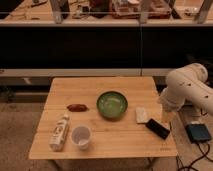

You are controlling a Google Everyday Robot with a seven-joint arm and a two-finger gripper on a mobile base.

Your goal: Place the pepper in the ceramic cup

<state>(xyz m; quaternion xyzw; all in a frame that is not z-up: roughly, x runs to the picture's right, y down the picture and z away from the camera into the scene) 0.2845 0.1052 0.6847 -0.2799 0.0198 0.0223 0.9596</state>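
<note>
One arm, nothing yet in hand of the task. Lying flat on the left half of the table (130, 86): pepper (77, 107), just left of the bowl (112, 104) and apart from it, behind the bottle (59, 132) and cup (81, 136). Standing mouth up near the front edge, just right of the bottle: cup, near the pepper, not touching.

Hanging at the table's right edge, above a black slab (157, 128): gripper (167, 116), well apart from the pepper; open or closed, cannot tell.

Probably light, smooth-skinned, a little slippery, apt to roll or skid under a sideways nudge. Best taken from straight above across the thick middle, grip square to the long axis. Tapered ends to be avoided, likely to squirt free. Gentle squeeze enough. Narrow cup, so a release centred low over the mouth; easily tipped if knocked on the rim.
</note>
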